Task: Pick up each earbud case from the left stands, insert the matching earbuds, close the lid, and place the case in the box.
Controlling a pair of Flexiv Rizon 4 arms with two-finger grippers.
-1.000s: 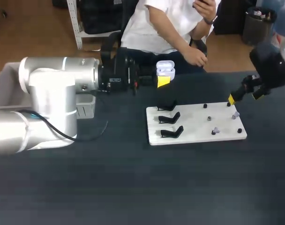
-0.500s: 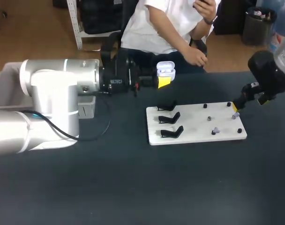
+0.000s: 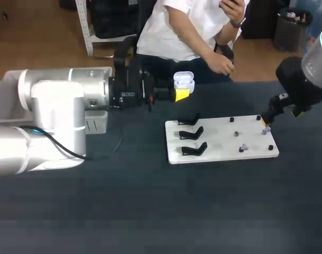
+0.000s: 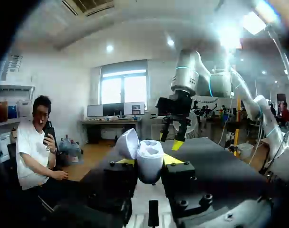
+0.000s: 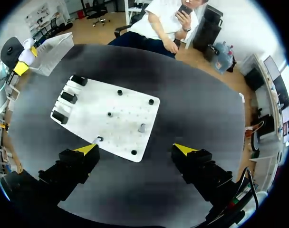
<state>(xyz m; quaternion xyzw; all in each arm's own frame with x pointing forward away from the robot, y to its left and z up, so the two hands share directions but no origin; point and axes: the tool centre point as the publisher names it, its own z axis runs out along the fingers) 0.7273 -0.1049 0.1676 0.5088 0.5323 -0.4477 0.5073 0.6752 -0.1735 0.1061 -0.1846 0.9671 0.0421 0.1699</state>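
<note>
Here the left gripper (image 4: 149,160) is closed on the small white plastic earbud case (image 3: 184,81). It grips the case from two sides, with the lid open, and holds it raised beyond the far edge of the flat white board (image 3: 214,151), on the side of the three black stands (image 3: 191,135).

The right gripper (image 5: 135,149) hangs above the board's right edge, with its fingers wide apart and nothing between them. Two small pale earbuds lie on the board's right part. One earbud (image 5: 141,128) is ahead of the gripper, and the other earbud (image 5: 98,139) is just by one yellow tip.

I judge that the step in hand is to pick one earbud. To do it well, the gripper should be centred over one earbud only, come down straight and close gently, because such a small smooth piece can easily slip or tip aside. The black pegs (image 5: 133,152) near it should be kept outside the fingers.
</note>
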